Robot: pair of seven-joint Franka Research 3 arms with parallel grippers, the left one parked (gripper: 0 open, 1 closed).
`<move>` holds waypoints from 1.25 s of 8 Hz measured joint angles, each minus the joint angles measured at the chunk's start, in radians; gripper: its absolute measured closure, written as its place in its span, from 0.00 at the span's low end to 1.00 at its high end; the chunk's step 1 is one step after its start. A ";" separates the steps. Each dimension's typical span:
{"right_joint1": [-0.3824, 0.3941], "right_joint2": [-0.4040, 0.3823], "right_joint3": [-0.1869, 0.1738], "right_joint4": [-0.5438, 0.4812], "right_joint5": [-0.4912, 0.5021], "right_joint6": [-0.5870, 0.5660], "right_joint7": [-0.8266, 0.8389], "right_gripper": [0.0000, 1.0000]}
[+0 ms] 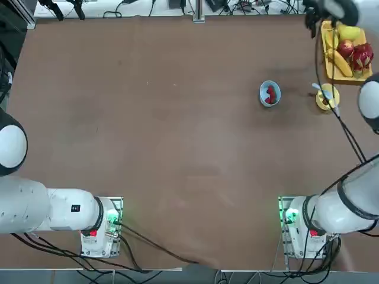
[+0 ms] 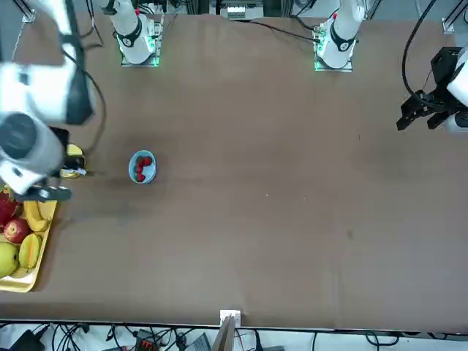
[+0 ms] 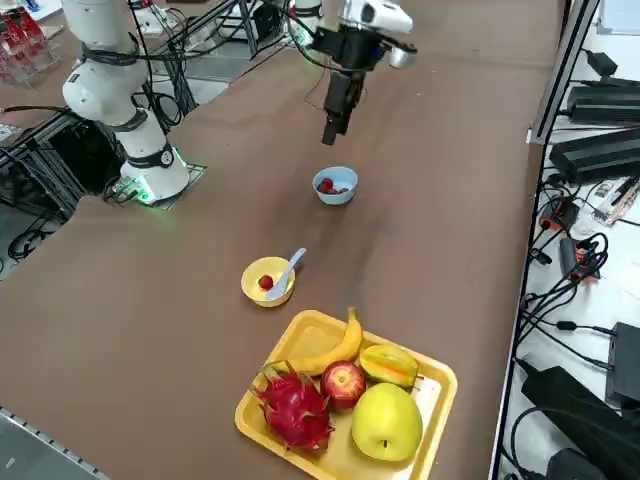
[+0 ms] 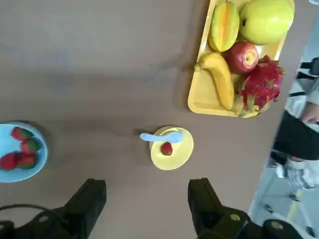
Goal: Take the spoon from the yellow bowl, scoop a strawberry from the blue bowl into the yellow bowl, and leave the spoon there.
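Looking down from overhead, the yellow bowl (image 1: 327, 97) is seen just beside the yellow fruit tray (image 1: 327, 64), with the spoon (image 1: 323, 92) laid across it and the blue bowl (image 1: 270, 93) near it on the side away from the tray, holding strawberries (image 1: 271, 94). From the right side, one strawberry (image 3: 266, 282) is seen inside the yellow bowl (image 3: 257, 289), the spoon's (image 3: 284, 274) handle jutting over the rim toward the blue bowl (image 3: 336, 187). At the wrist, the right gripper (image 4: 147, 199) is held above the table near the yellow bowl (image 4: 172, 148), fingers (image 4: 91, 200) spread wide with nothing between them.
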 joint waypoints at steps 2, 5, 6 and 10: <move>-0.074 -0.076 -0.001 -0.002 0.164 -0.001 -0.028 0.00; -0.096 -0.141 0.006 -0.002 0.281 0.000 -0.022 0.00; -0.100 -0.159 0.006 -0.003 0.324 0.000 -0.014 0.00; -0.121 -0.320 0.008 -0.134 0.362 -0.009 -0.030 0.00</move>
